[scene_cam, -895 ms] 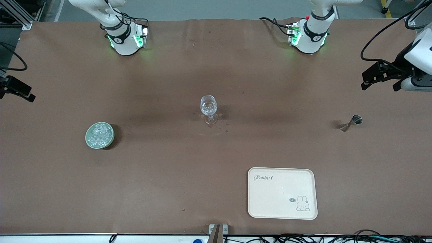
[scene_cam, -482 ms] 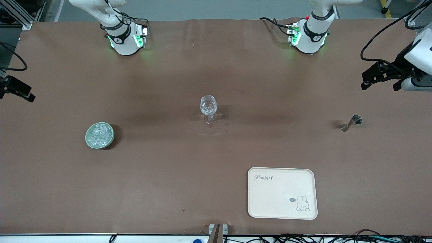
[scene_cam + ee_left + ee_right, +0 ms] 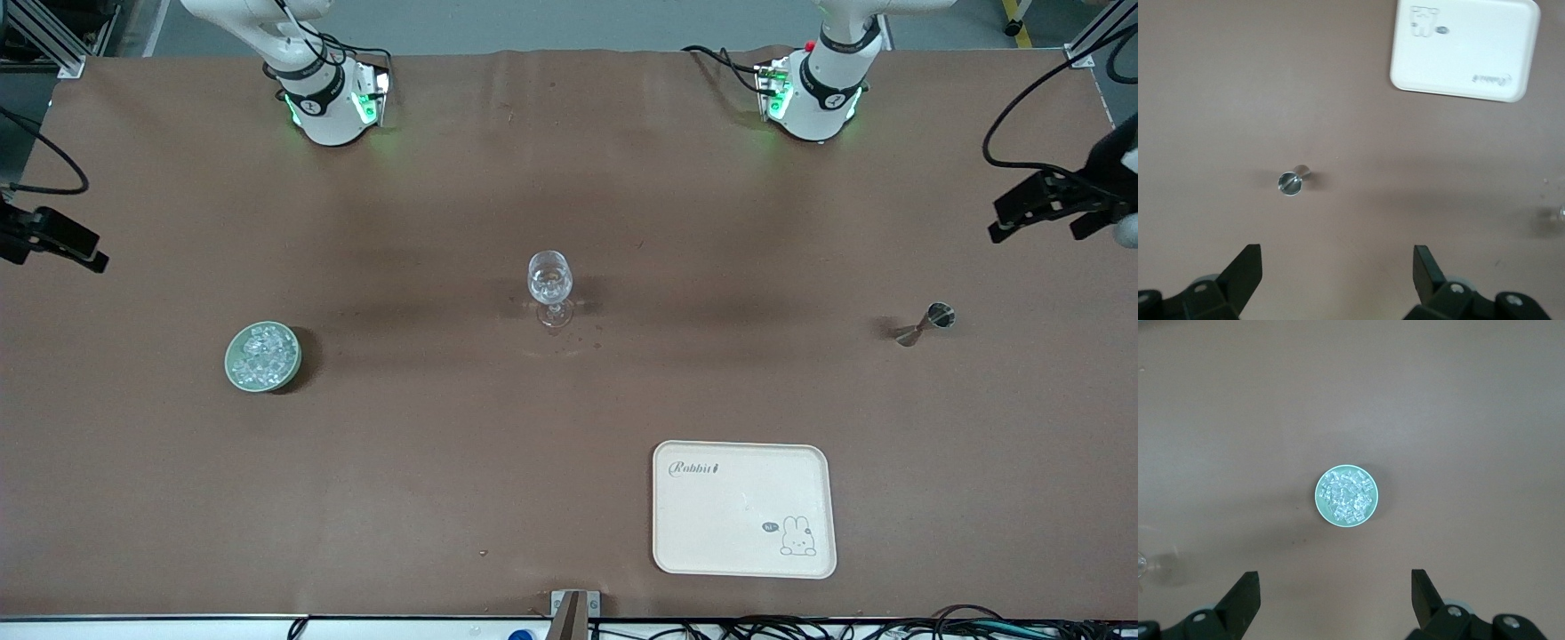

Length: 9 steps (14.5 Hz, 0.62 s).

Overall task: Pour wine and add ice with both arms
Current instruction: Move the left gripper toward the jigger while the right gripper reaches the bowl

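From the front, the wine glass stands mid-table, seemingly with no wine poured yet. The left gripper hangs spread and empty over the jigger. The right gripper, likewise spread, hangs over the ice heaped in its green bowl toward the right arm's end; whether any ice is in the glass, I cannot tell.

Tray: "Rabbit", "hi~" bubble.

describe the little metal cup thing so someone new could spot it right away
Start at the brown table and go to the left arm's end, where the cream tray lies close to the front camera. Farther from that camera than the tray stands a small metal measuring cup. It is the only shiny steel piece, hourglass-shaped, far smaller than the wine glass.
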Tool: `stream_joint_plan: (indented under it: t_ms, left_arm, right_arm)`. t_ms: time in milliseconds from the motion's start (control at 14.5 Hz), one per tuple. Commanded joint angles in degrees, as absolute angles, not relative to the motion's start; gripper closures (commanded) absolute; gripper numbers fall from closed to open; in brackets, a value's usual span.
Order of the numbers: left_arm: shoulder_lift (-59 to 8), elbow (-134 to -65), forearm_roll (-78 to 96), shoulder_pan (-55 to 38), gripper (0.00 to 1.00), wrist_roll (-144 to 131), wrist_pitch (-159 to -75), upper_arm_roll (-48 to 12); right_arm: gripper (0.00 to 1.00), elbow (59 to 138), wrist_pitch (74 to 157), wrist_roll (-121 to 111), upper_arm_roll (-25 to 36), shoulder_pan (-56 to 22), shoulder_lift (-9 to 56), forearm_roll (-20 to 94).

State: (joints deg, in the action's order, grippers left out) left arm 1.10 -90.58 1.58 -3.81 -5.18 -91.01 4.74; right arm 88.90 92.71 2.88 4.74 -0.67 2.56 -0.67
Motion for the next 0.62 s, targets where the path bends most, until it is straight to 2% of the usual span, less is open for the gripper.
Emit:
stream_joint_plan:
  t_ms: [0,275,551]
  left_arm:
    - [-1.31,-90.53,5.09,-3.87,0.00,-14.90,-90.97,8.77]
    - [-6.58,-90.44,9.82,-3.78,0.00,-21.95,-90.97,15.97]
    - [-13.43,-90.70,18.97,-3.78,0.00,-24.52,-90.88,25.21]
  right_arm:
    - [0.00,98.41,98.42,2.20,4.22,-0.18,0.35,-0.44]
    - [0.00,110.27,109.48,2.20,4.13,-0.44,0.44,-0.79]
    - [0.00,123.37,128.18,2.28,4.04,-1.05,1.14,-0.79]
